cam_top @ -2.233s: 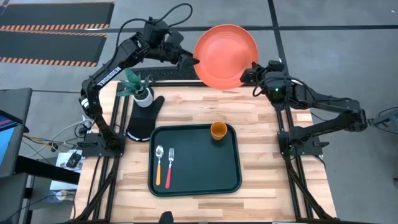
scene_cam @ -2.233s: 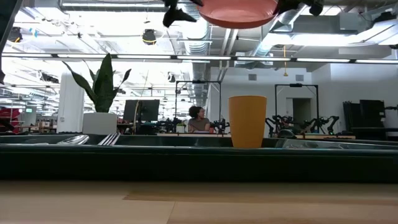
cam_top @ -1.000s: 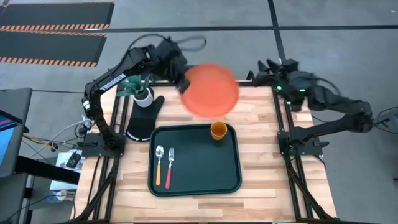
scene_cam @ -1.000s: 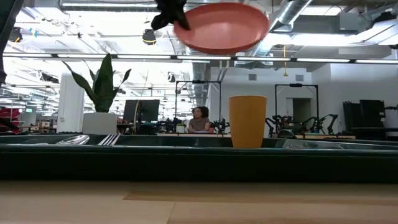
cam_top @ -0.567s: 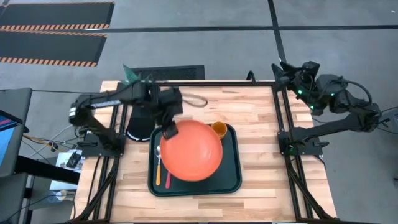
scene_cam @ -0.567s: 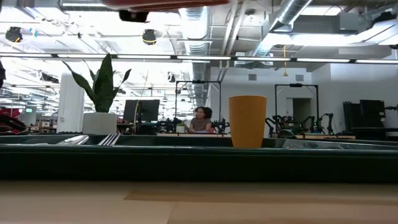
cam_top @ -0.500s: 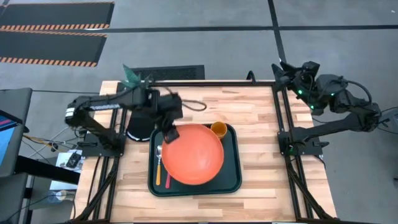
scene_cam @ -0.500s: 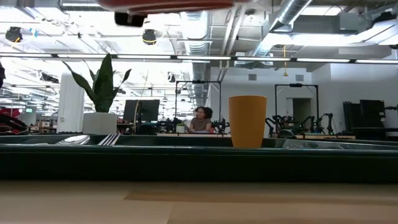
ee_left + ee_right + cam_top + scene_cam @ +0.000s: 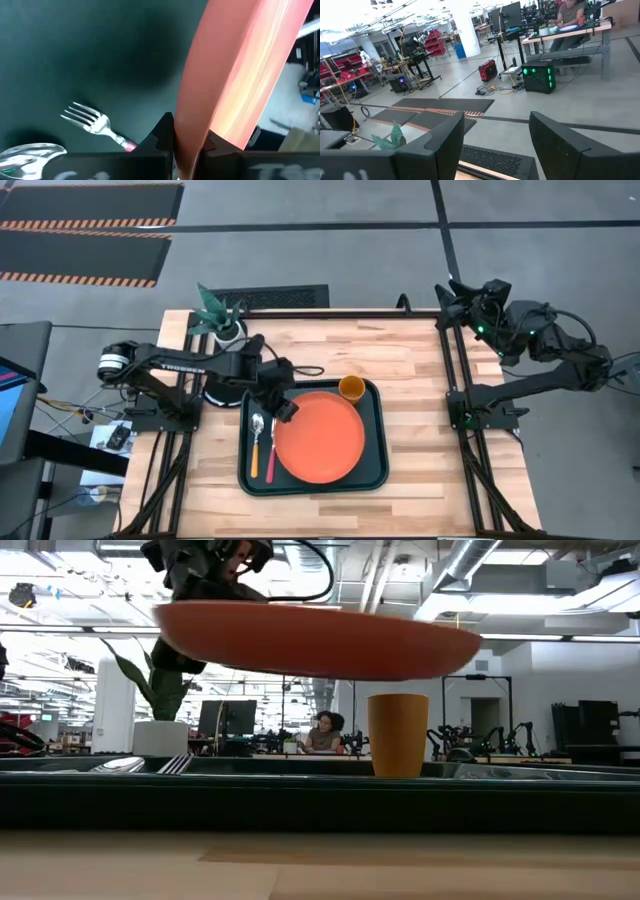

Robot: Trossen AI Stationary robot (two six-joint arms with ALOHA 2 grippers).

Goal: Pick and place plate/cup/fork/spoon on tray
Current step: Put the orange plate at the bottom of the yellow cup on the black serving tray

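Observation:
The orange-red plate [image 9: 320,435] hangs over the dark tray [image 9: 375,470], shut in my left gripper [image 9: 283,407] at its left rim. In the low view the plate [image 9: 320,640] floats above the tray rim [image 9: 320,790], slightly tilted. The orange cup [image 9: 351,388] stands in the tray's far right corner. The spoon [image 9: 256,442] and the fork [image 9: 270,462] lie along the tray's left side, and both show in the left wrist view: fork tines [image 9: 87,120], spoon bowl [image 9: 30,152]. My right gripper [image 9: 447,290] is open and empty beyond the table's far right corner. My left gripper pinches the plate's rim [image 9: 192,125] on its left side between the two fingers, one finger [image 9: 162,132] under the plate and one [image 9: 217,142] over it. The fingers point steeply down from the table's left. The plate is lifted clear of the tray, nearly level.
A white pot with a green plant [image 9: 225,328] stands at the table's far left, with a black glove-shaped mat [image 9: 225,385] beside the tray. Bare wood lies right of the tray [image 9: 420,430] and along the far edge.
My left gripper has carried the plate from above the table's far edge toward the near edge and down over the tray; the plate has gone from tipped to nearly level and lower. My right arm has drawn back toward the far right corner.

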